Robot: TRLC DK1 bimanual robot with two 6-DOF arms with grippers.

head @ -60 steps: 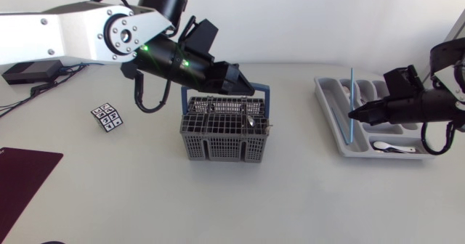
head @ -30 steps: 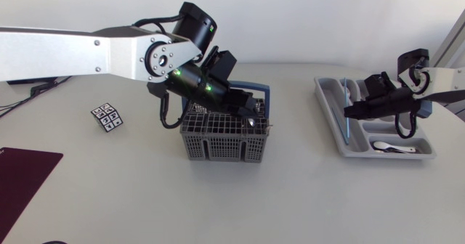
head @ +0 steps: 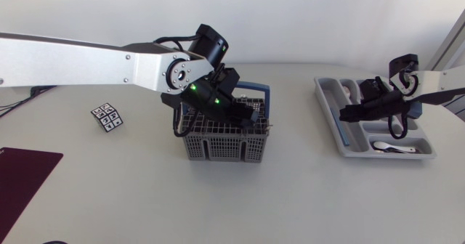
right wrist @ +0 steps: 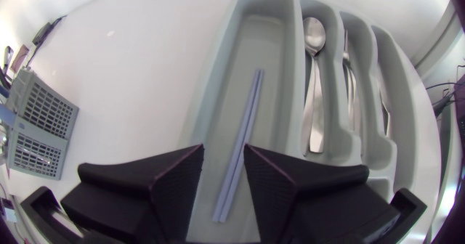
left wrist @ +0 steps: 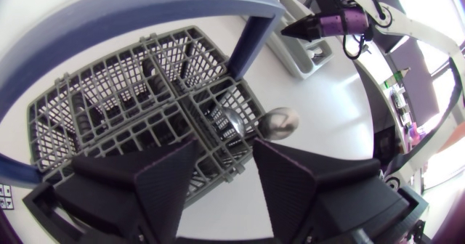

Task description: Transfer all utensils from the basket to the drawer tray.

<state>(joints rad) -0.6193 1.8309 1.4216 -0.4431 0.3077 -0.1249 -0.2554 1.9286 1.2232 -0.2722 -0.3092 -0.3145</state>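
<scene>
Nearest, at the left edge of the worktop, lies a dark red mat (head: 22, 179). Farther in stands a small patterned cube (head: 107, 117).

At the middle stands the grey grid basket (head: 218, 149) with its blue handle (left wrist: 145, 15). The left claw (left wrist: 224, 146) hangs just above the basket's right-hand cells, its fingers apart and closed on nothing. Ahead of them a metal spoon (left wrist: 280, 122) stands in a cell, with its bowl leaning out past the rim. Another metal piece shows beside it, though I cannot tell what it is.

The spoon should be stiff, light and slick. The polished bowl would likely slip, so the better hold is across the neck just under it, lifting straight up so that the handle clears the grid.

To the right lies the grey drawer tray (head: 328, 117). The right claw (right wrist: 224, 153) hovers low over its left long compartment with its fingers parted. Under it a pair of pale blue chopsticks (right wrist: 243, 131) lies flat along the floor of that compartment, and neither finger looks to touch them. They are thin, light and apt to roll — pinched at mid-length, both together, they would probably stay level.

In the compartments beyond lie metal spoons (right wrist: 312, 77), already placed.
</scene>
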